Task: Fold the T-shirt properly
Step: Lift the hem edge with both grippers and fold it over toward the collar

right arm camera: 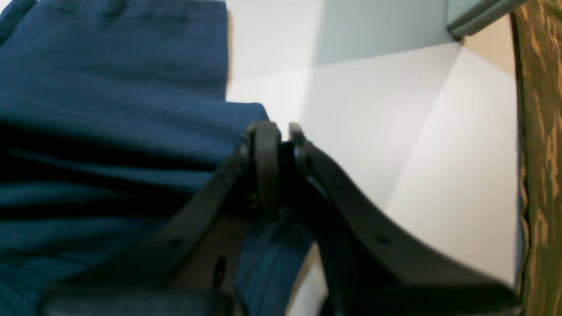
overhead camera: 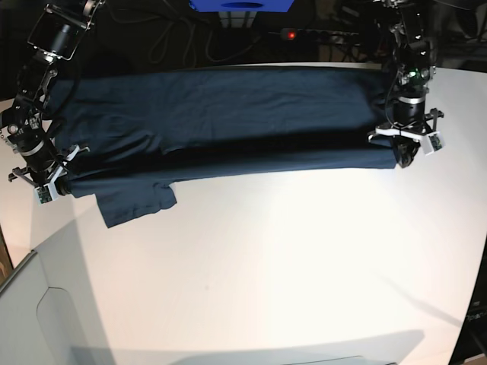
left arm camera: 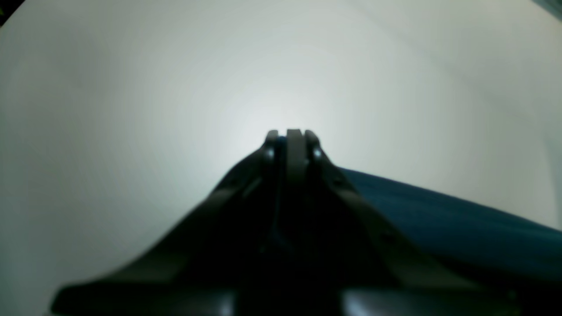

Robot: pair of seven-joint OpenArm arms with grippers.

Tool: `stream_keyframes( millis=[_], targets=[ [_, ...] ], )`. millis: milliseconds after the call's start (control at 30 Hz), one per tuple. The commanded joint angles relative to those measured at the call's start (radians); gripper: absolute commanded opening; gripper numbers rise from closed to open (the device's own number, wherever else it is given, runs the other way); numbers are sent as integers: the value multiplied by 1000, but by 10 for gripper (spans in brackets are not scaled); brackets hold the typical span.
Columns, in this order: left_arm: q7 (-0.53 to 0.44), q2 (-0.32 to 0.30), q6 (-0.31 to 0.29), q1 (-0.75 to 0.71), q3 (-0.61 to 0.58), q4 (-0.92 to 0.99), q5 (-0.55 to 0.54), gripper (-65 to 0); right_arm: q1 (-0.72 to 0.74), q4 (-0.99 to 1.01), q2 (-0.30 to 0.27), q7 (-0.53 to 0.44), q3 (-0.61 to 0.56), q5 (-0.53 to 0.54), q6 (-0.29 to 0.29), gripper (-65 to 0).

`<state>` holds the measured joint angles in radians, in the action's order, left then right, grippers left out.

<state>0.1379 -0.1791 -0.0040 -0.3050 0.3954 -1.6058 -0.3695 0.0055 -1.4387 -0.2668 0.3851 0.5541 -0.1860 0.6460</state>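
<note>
Showing in left wrist view: the left gripper (left arm camera: 293,134) fills the lower middle, its dark jaws pressed together over a thin sliver of blue cloth.
Shirt here: the T-shirt (left arm camera: 448,215) runs off low to the right of the jaws, over the white table (left arm camera: 131,109).
Focus: soft, so no weave or seam can be read.
Right wrist view: the right gripper (right arm camera: 283,136) is clamped onto the shirt's edge; a stitched hem (right arm camera: 268,263) hangs down between its arms.
Shirt there: dark blue folds fill the left half (right arm camera: 109,109), with bare table to the right.
Far right: a mottled brown-green strip (right arm camera: 538,153), too blurred to name.
Base view: the shirt (overhead camera: 228,114) is held stretched over the far half of the table (overhead camera: 266,266), doubled lengthwise with a shadowed crease along it.
Grippers: right one (overhead camera: 59,185) pinches the shirt's near-left end, left one (overhead camera: 403,157) its near-right end.
Sleeve: one (overhead camera: 135,201) hangs down toward the near side, just beside the right gripper.
Behind table: black cables and a blue box (overhead camera: 240,6).
</note>
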Motion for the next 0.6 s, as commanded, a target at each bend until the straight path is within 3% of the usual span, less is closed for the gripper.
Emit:
stream_keyframes(
  millis=[0,133,267,567],
  targets=[
    [-30,-9,6,-7,9,-28,-1,-650,-5,-26,-21,-18,8,7,5,-648],
    [-30,-9,8,-41,9,-57,-3,-650,-51,-95,-21,-18,4,7,5,-648],
    [-30,5,8,-52,14,-67,-3,-650,-69,-150,16,-18,5,7,5,-648],
    [-28,19,5,-61,29,-17,-3,-650,-103,-159,19,-18,7,6,5,-648]
  ],
)
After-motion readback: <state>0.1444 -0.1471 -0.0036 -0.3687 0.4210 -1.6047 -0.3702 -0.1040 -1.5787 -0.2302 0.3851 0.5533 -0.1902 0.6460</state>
